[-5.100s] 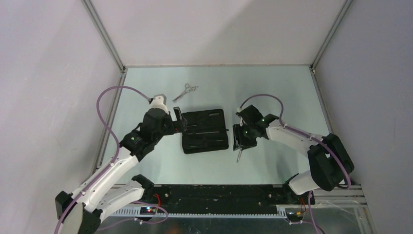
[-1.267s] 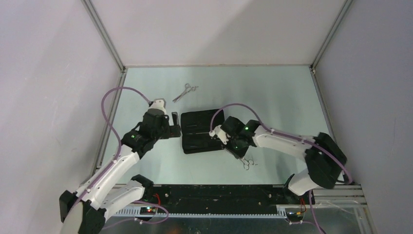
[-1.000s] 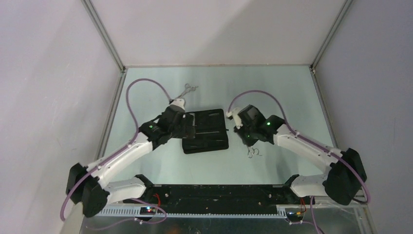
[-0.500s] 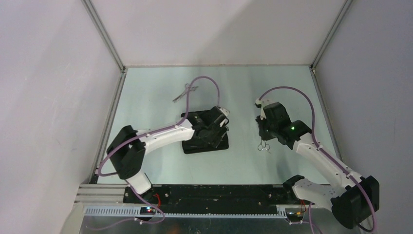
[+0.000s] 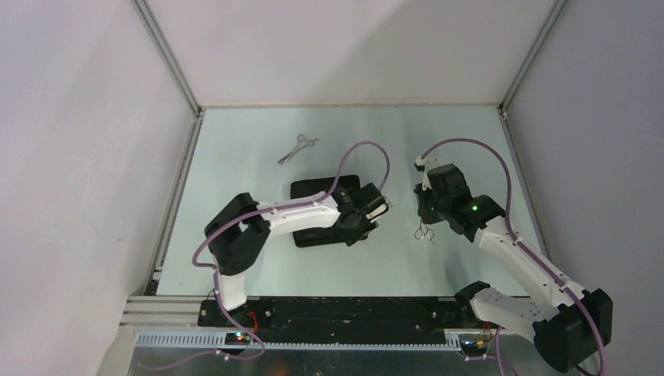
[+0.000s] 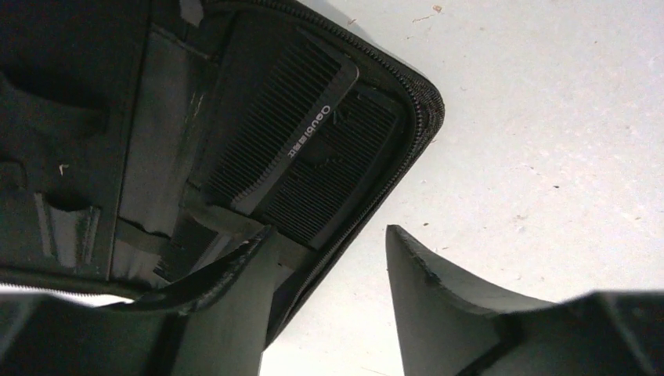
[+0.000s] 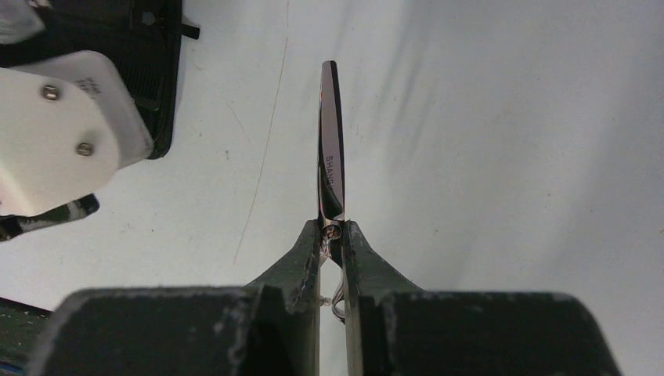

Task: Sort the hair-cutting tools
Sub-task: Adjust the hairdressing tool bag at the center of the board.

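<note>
Since half a second ago the left arm has reached further right across the black case (image 5: 313,190), and the right arm has barely moved. Silver scissors (image 7: 330,149) sit at the middle right of the top view, pinched tight near the pivot by the right gripper (image 7: 332,235) over the table (image 5: 454,141); the other scissors (image 5: 297,147) lie loose at the upper left. A flat black comb (image 6: 290,141) lies tucked in the open case by its zip corner, and the left gripper (image 6: 329,231) hangs there with jaws apart, one finger over the case edge, one over bare table, holding nothing.
</note>
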Controlling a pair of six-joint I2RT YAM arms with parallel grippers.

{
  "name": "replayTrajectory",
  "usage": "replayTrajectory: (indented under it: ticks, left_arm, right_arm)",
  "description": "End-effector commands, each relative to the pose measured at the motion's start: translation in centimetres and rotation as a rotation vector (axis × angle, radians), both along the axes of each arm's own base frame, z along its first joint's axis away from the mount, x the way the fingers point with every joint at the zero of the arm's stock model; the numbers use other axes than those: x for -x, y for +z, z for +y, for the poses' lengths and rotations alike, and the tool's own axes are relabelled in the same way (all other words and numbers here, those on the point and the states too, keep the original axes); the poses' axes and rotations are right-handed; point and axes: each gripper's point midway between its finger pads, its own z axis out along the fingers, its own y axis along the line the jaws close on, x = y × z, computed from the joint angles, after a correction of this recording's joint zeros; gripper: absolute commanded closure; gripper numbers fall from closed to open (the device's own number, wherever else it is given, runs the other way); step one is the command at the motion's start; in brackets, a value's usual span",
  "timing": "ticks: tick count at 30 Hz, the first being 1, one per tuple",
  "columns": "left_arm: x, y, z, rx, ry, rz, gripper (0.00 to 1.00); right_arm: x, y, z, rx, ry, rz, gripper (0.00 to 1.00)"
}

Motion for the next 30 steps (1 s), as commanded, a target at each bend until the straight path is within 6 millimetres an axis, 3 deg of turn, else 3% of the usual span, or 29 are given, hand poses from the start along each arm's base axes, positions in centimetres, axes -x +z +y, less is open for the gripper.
replayTrajectory:
  ticks: [1, 11, 19, 24, 30]
  left_arm:
    - [0.2, 0.0, -1.4, -0.011, -0.120, 0.022, 0.45]
    - [2.9, -1.7, -1.5, -0.049, -0.233, 0.120, 0.67]
    - [5.9, -0.3, -0.2, -0.064, -0.322, 0.162, 0.92]
    - [8.2, 1.1, 1.9, -0.084, -0.402, 0.190, 0.95]
    - [11.9, 2.1, 4.6, -0.063, -0.473, 0.291, 0.89]
  right_arm:
    - [-0.4, 0.9, -0.1, -0.027, -0.025, -0.045, 1.00]
    - [-0.5, 1.2, 0.0, -0.044, -0.027, -0.052, 1.00]
    - [-0.7, 1.4, 0.3, -0.065, -0.022, -0.059, 1.00]
    - [-0.8, 1.8, 0.5, -0.079, -0.013, -0.071, 1.00]
    - [-0.6, 1.8, 1.1, -0.096, 0.017, -0.061, 1.00]
